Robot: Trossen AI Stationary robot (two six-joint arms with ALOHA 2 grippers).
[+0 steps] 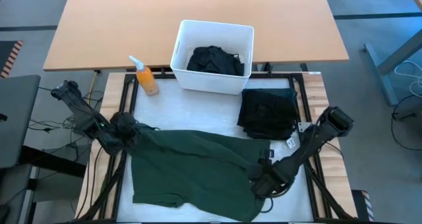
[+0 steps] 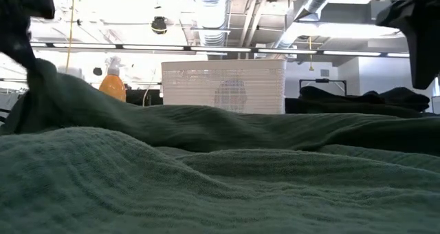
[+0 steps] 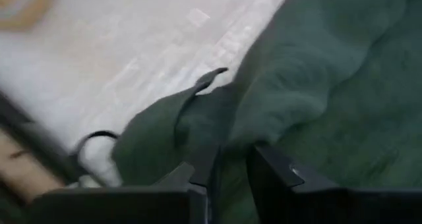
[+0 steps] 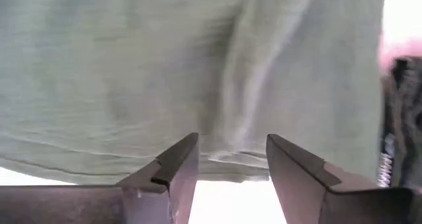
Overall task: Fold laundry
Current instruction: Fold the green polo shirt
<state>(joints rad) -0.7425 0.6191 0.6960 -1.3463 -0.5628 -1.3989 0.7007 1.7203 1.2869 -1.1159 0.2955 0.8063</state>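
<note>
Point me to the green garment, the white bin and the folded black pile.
green garment (image 1: 191, 165), high view, middle of the spread cloth
white bin (image 1: 214, 28), high view, far rim
folded black pile (image 1: 267, 112), high view, top centre

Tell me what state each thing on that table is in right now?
Green garment: spread out, rumpled, not folded.
Black garment: folded, lying beside the bin.
White bin: upright, dark clothing inside.
Orange spray bottle: lying on the table.
Left gripper: shut on the green garment's corner.
Right gripper: fingers open.
</note>
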